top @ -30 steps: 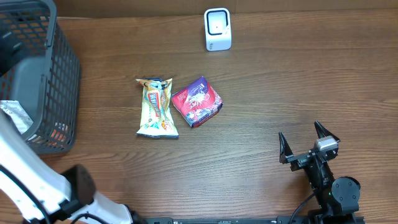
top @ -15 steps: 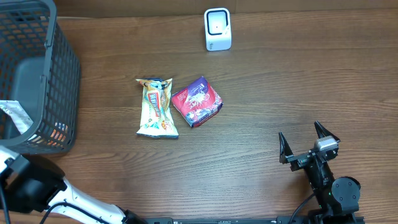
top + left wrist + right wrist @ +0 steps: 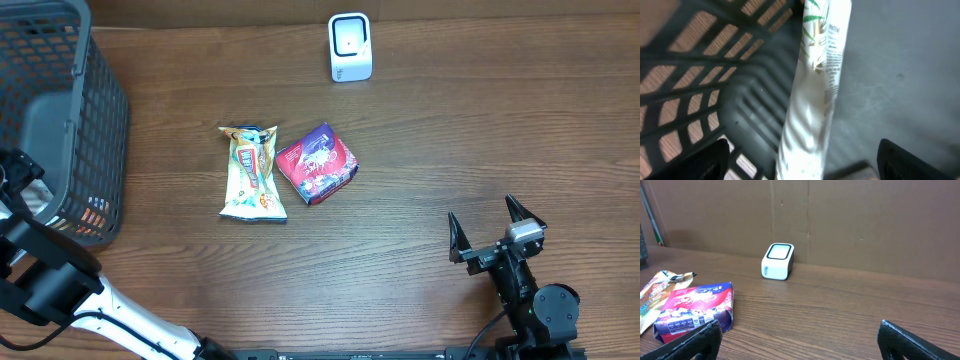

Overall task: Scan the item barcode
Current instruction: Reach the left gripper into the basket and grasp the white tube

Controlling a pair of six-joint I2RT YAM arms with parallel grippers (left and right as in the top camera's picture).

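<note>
Hanging over the dark grey plastic mesh basket (image 3: 100, 130) at the left edge of the overhead frame, the left gripper (image 3: 802, 143) holds its jaws apart on either side of a long white printed sachet (image 3: 815, 85) on the basket floor, not clamped on it, probably lining up to pick that item for scanning. The small white box-shaped barcode scanner (image 3: 350, 47) stands at the top centre of the brown wooden tabletop (image 3: 450, 130), its dark-rimmed face turned upward so a barcode can be shown to it. A yellow crinkled snack packet (image 3: 251, 173) and a purple printed carton (image 3: 317, 163) lie just beside each other mid-frame, while the right gripper (image 3: 497, 238) sits at the lower right, jaws wide apart and empty, seemingly parked clear.
</note>
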